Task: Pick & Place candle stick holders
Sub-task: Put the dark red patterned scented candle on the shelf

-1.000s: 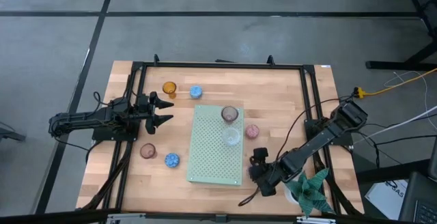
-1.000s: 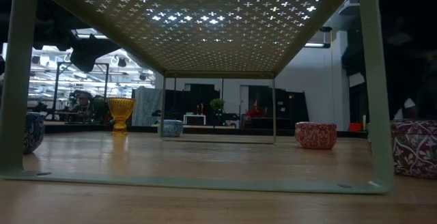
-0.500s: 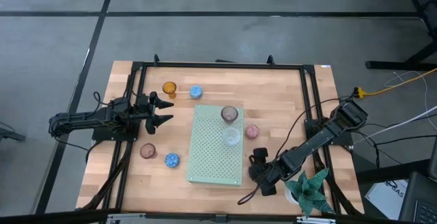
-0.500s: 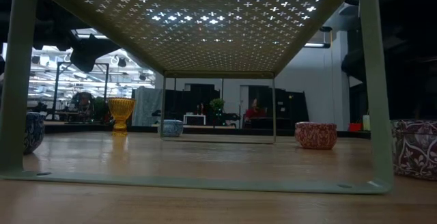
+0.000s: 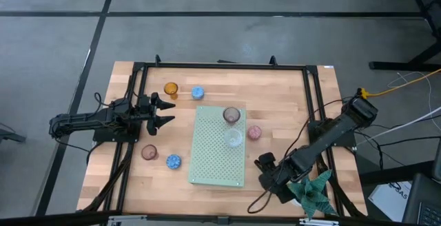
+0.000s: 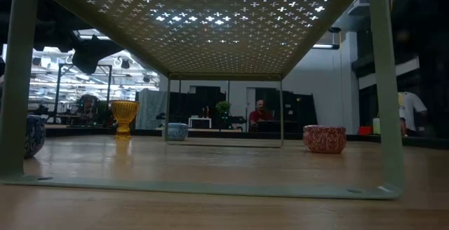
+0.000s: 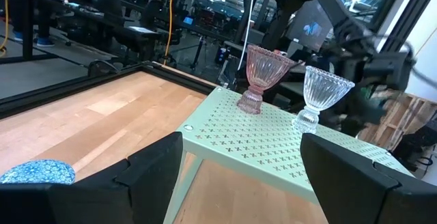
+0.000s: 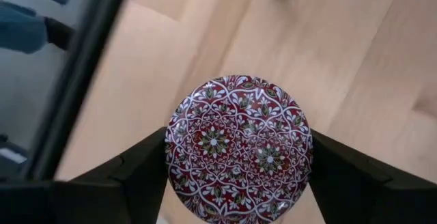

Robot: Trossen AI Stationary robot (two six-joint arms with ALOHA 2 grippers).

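Beside the pale green perforated board (image 5: pixel 218 145), the right gripper (image 8: pixel 239 162) clamps a round red-patterned tin.
It hovers over the wooden surface (image 5: pixel 275 95) off the board's right near corner; the left gripper (image 5: pixel 165 111), fingers apart, waits left of the board.

Even overhead light falls flat across the pale wooden table (image 5: pixel 275 95) in the high view, with only faint shadows. At table height the scene is dim, ceiling lights glinting through the pale green perforated board (image 6: pixel 210 12) against a dark room. The right wrist view blurs the wood around a sharp red patterned tin.
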